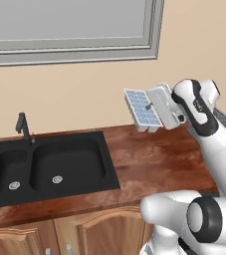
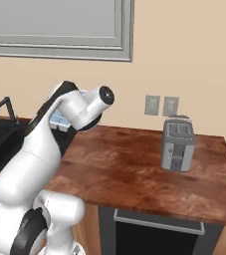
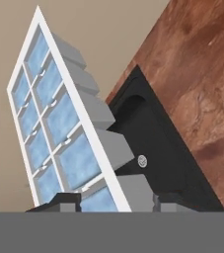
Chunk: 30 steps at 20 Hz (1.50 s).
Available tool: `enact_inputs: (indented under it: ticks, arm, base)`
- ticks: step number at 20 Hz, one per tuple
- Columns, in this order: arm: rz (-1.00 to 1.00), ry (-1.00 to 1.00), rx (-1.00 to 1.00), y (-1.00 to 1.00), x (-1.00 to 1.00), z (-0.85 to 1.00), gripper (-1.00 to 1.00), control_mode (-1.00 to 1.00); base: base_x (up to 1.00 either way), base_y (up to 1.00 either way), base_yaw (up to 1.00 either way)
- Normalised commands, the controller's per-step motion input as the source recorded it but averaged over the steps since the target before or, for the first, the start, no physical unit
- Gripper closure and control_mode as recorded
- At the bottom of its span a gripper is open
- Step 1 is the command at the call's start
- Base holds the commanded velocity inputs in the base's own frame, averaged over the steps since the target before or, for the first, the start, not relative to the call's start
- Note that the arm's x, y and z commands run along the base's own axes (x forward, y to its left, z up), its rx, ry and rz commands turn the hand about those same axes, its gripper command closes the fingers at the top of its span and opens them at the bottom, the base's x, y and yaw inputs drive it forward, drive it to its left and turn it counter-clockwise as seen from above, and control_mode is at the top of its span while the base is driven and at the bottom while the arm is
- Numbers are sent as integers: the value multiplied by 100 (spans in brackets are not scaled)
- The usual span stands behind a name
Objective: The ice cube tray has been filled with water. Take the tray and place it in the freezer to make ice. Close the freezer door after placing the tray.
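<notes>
One thing held: my pincer (image 1: 154, 105) is clamped on the ice cube tray (image 1: 142, 108).
Tray axis: running away from my fingers, held roughly level above the worktop (image 1: 154, 159).

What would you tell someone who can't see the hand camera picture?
The gripper holds the ice cube tray by one end, roughly level, its pale blue water cells in view of the camera. Behind it lie a black sink and a reddish wooden counter.
</notes>
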Motion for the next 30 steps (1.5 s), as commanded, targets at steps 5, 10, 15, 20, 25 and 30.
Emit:
enact_inputs:
  ticks: [5,10,15,20,25,30]
  arm:
    - [0,2,3,-14,-45,39,100,-100]
    - [0,8,0,-18,-34,31,100,-100]
    - [0,1,0,-16,-27,26,100,-100]
    - [-1,1,-3,-1,-6,7,100,100]
    - [0,0,0,0,0,0,100,100]
    - [0,0,0,0,0,0,100,100]
  base:
    - [0,0,0]
    - [0,0,0]
    - [0,0,0]
    - [-7,0,0]
    - [-51,1,0]
    - [-99,16,0]
